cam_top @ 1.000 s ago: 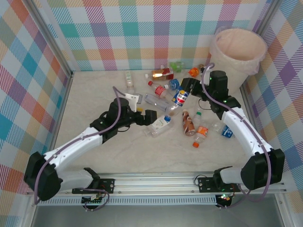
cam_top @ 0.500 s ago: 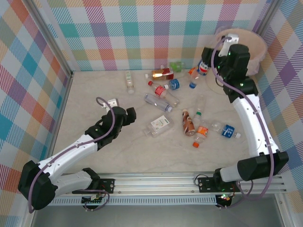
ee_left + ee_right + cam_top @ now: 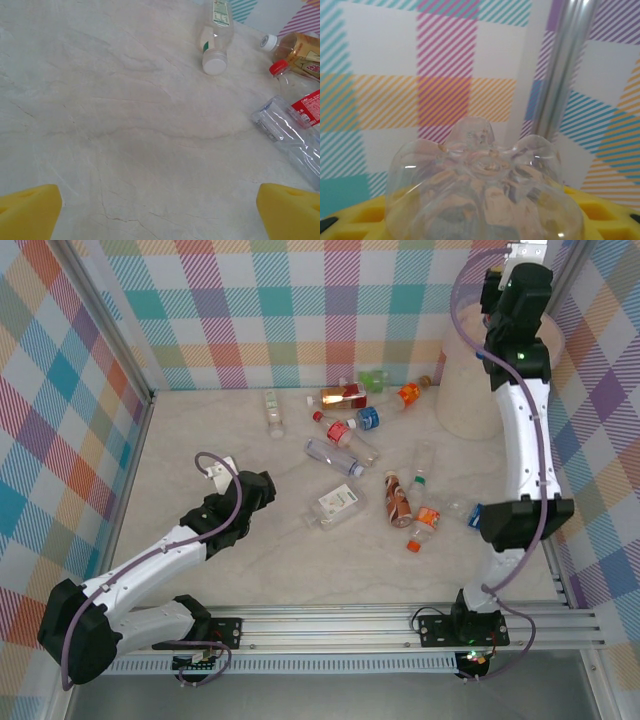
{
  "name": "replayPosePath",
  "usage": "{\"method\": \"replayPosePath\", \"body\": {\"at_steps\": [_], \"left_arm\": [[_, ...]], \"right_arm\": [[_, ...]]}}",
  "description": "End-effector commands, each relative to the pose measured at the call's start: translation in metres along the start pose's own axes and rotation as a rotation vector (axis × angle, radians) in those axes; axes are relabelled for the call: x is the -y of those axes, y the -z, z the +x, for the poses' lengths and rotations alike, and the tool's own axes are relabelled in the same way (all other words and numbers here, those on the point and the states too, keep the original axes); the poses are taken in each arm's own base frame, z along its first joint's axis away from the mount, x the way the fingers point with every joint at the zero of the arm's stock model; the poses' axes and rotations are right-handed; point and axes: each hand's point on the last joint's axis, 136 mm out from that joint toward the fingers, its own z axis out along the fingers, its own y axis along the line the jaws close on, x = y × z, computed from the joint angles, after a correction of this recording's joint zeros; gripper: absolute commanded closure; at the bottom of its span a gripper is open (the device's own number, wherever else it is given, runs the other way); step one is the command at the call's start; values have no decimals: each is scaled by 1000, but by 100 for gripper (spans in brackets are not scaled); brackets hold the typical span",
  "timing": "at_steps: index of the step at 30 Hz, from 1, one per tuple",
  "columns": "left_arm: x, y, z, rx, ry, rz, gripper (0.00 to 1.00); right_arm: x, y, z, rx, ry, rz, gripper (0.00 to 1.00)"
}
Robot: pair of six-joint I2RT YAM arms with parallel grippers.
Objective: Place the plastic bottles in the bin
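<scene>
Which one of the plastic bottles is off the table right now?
The clear bottle gripped in the right pincer, held up by the bin; the other bottles lie on the table.

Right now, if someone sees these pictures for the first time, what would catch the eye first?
The right arm stands tall in the far right corner, above the bin, and the right gripper is shut on a clear bottle whose lobed base faces the wrist camera. Many plastic bottles lie scattered across the middle of the pale table. The left gripper hangs open over a bare patch.
</scene>
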Motion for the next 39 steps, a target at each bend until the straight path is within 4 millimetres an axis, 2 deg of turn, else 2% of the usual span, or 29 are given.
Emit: {"method": "replayPosePath", "body": {"at_steps": [1,4,8,11,18,22,29,34,39], "left_arm": [[-12,1,-3,21,32,-38,0],[-13,-1,-2,19,35,-45,0],[-16,-4,0,12,39,-62,0],[-15,-5,1,7,35,-65,0],[-17,-8,3,-1,27,-78,0],[-15,-10,6,-13,25,-73,0],[-7,-13,6,-29,23,-51,0],[-4,-15,8,-42,24,-42,0],[-3,-16,10,-53,20,-43,0]], "right_arm": [[24,-17,-8,31,13,101,62],[15,-33,8,6,17,81,62],[-12,-50,54,-97,13,-12,60],[-37,-55,79,-158,23,-125,59],[-57,-44,109,-263,69,-252,58],[-79,-25,127,-341,84,-406,57],[-97,-1,153,-459,50,-541,55],[-111,-8,179,-509,-15,-566,52],[-124,-19,192,-527,-101,-580,46]]}}
